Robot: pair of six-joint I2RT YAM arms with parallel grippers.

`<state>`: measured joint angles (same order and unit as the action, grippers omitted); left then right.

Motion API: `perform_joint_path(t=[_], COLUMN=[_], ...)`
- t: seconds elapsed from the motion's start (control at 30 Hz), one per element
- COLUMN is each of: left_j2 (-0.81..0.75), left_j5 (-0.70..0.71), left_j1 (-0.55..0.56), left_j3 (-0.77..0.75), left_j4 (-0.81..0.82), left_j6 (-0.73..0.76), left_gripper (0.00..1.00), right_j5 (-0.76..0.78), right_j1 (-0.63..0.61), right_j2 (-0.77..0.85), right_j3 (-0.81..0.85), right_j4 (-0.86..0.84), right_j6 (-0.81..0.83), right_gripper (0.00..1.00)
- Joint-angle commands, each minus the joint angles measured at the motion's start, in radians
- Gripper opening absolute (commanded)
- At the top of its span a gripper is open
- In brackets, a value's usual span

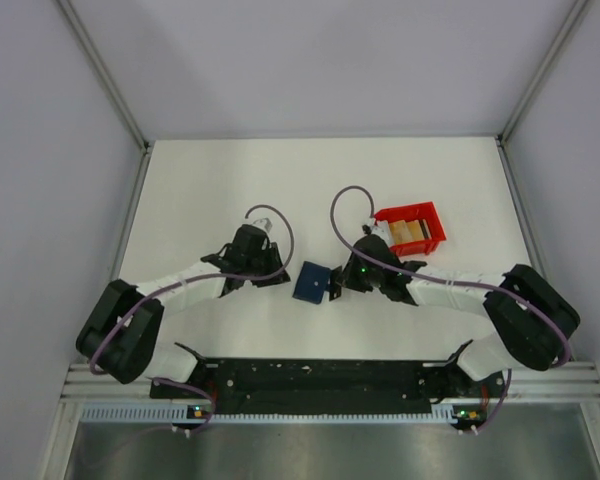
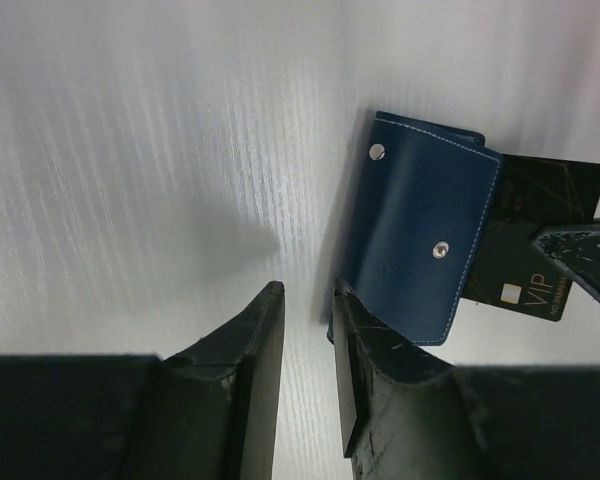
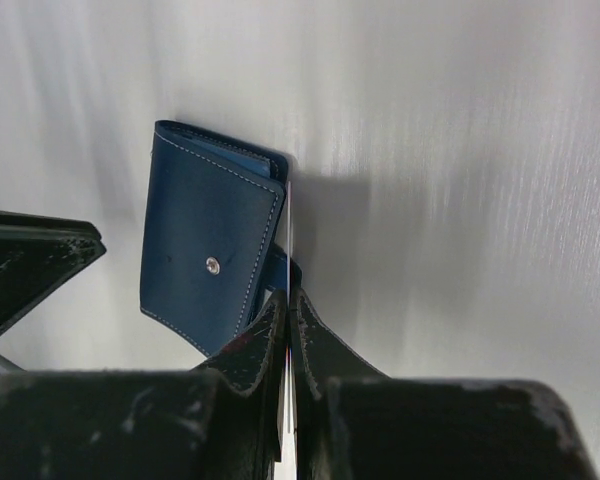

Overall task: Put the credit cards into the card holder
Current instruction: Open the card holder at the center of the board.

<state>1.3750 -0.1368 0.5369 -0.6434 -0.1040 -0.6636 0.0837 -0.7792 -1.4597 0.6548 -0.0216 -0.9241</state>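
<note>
The dark navy card holder (image 1: 308,282) lies on the white table between my two grippers; it also shows in the left wrist view (image 2: 420,240) and the right wrist view (image 3: 210,250). My right gripper (image 3: 290,295) is shut on a dark credit card (image 2: 540,240) marked VIP, seen edge-on in its own view (image 3: 291,225). One end of the card is hidden behind the holder's flap. My left gripper (image 2: 305,300) is open and empty, its right finger just beside the holder's near corner. More tan cards (image 1: 408,232) lie in the red bin.
The red plastic bin (image 1: 420,212) stands behind my right gripper (image 1: 338,283), at the back right of the table. Grey walls enclose the table on three sides. My left gripper (image 1: 278,277) is just left of the holder.
</note>
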Motion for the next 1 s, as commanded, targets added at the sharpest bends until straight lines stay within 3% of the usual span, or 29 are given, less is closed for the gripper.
perform_joint_path(t=[0.0,0.33,0.5,0.77,0.97], left_j2=[0.047,0.104,0.124,0.136,0.121], left_j5=[-0.029,-0.055,-0.092,-0.135,-0.089], left_j1=[0.012,0.032,0.051,0.08,0.081], left_j3=[-0.004,-0.016,-0.027,-0.05,-0.042], left_j4=[0.046,0.044,0.059,0.096,0.139], left_j6=[0.001,0.025,0.039,0.052,0.021], left_gripper=[0.29,0.07,0.01,0.0,0.0], right_j5=[-0.061,-0.14,-0.191,-0.248,-0.323], right_j1=[0.021,0.028,0.028,0.028,0.023], right_j2=[0.048,0.039,0.018,0.029,0.01], right_j3=[-0.015,0.012,0.026,0.023,0.026], right_j4=[-0.08,-0.116,-0.158,-0.233,-0.296], right_j6=[-0.03,-0.044,-0.044,-0.018,0.001], right_gripper=[0.0,0.0,0.0,0.0,0.0])
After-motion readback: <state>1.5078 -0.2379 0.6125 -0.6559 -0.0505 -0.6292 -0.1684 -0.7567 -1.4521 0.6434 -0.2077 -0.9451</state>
